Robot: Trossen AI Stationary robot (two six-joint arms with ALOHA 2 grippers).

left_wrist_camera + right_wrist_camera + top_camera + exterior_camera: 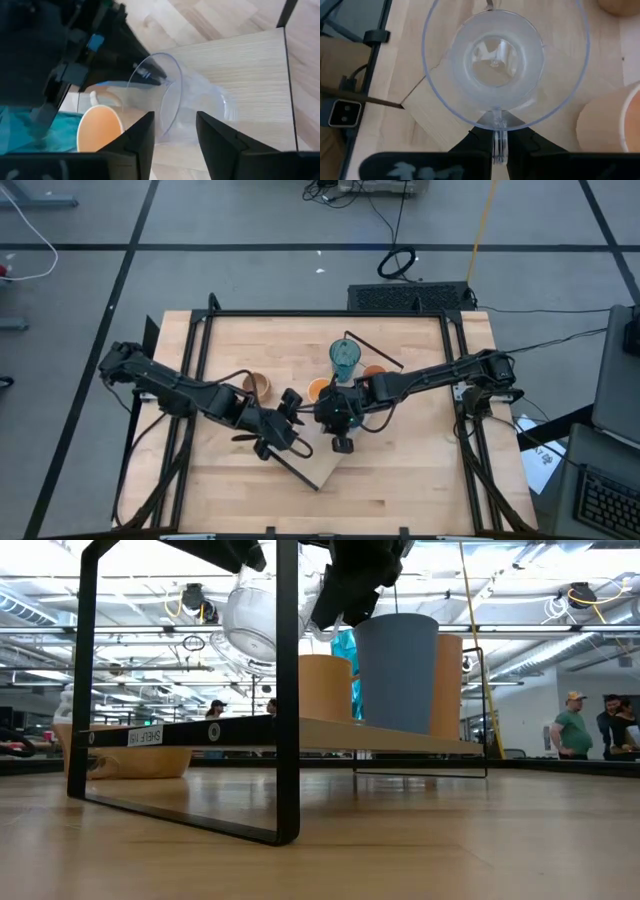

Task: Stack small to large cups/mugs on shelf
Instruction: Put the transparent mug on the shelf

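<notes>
Shelf point(330, 460) lies at an angle across the table point(420, 480), bearing the teal tumbler point(344, 358), a blue cup point(397, 670) and two orange cups point(325, 687), all apparently empty. A tan mug point(257, 385) sits on the table beside the shelf. The clear cup point(502, 65), empty and tilted, hangs above the shelf's near end, its handle pinched by the right gripper point(499, 145). The left gripper point(175, 132) has its jaws apart on either side of that cup's wall, not visibly touching. Only the low view shows the blue cup clearly; only the wrist views show the pinch on the handle.
</notes>
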